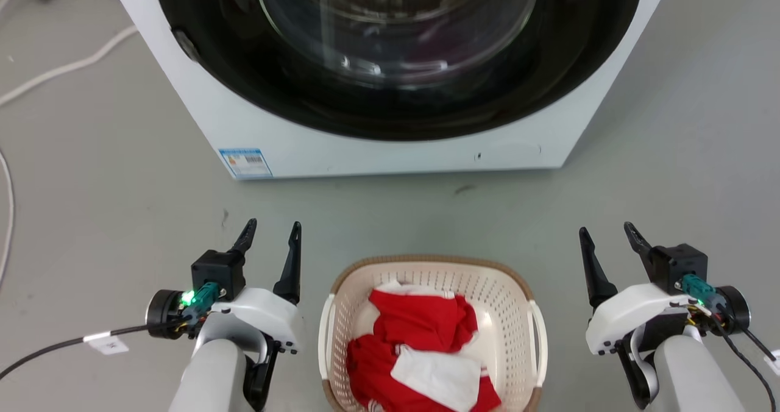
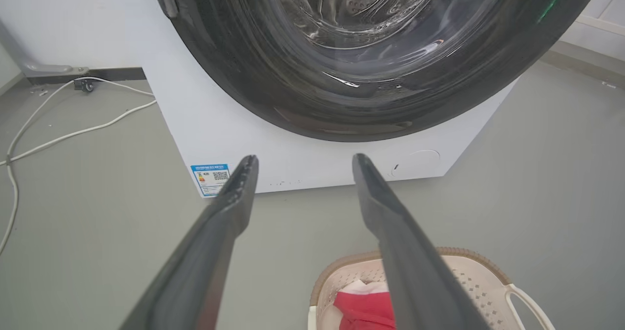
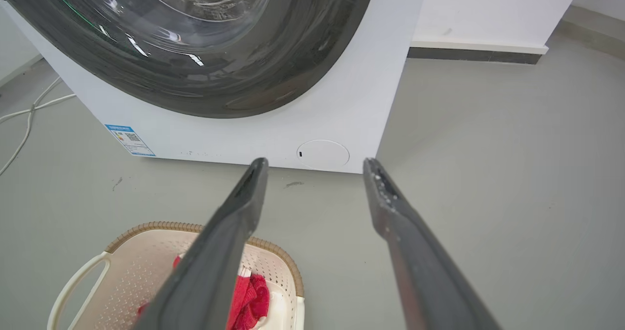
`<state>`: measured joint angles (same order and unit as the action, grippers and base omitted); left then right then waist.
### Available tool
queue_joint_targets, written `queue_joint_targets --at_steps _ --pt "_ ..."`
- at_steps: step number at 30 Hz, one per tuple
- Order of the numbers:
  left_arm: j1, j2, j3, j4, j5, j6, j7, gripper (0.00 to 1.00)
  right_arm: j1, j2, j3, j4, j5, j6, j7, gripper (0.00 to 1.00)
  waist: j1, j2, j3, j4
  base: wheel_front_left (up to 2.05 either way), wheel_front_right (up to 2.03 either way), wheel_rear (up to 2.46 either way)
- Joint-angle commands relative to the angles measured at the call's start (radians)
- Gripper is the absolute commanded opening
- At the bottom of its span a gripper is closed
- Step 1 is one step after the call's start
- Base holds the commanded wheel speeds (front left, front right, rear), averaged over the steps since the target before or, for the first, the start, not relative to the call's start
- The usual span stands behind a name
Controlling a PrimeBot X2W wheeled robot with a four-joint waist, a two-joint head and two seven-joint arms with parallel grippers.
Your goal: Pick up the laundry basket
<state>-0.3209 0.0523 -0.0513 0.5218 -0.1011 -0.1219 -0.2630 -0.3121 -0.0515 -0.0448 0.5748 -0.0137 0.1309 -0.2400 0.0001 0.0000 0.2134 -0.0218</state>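
Between both grippers, laundry basket (image 1: 509, 290), untouched; left gripper (image 1: 271, 232), right gripper (image 1: 606, 235), both spread wide

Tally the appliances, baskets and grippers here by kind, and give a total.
washing machine: 1
laundry basket: 1
grippers: 2 (left gripper, right gripper, both open)
Total: 4

Bright, even indoor light; pictures sharp.
Soft shadow on the floor (image 1: 646, 131) right of the washing machine (image 1: 378, 156); glare streaks on its door glass (image 2: 342, 78); wrist views bow at edges.
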Motion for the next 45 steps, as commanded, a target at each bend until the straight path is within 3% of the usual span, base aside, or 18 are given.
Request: queue_joint_targets --at_steps 1,27,45 --pt "-0.027 -0.001 -0.004 0.031 -0.006 0.004 -0.002 1.0 -0.027 0.002 0.002 0.02 0.007 0.0 -0.001 1.0 -0.0001 0.0 0.063 -0.008 0.0 0.0 0.0" --pt "-0.347 -0.002 -0.115 0.632 -0.149 -0.009 0.02 1.0 -0.278 0.001 0.083 0.441 0.106 0.0 0.036 1.0 -0.0001 0.0 0.351 -0.037 0.0 0.0 0.0" --pt "-0.497 0.022 -0.122 0.751 -0.184 -0.005 0.065 1.0 -0.468 0.002 0.212 0.656 0.205 0.0 0.08 1.0 -0.0001 0.0 0.529 -0.042 0.0 0.0 0.0"
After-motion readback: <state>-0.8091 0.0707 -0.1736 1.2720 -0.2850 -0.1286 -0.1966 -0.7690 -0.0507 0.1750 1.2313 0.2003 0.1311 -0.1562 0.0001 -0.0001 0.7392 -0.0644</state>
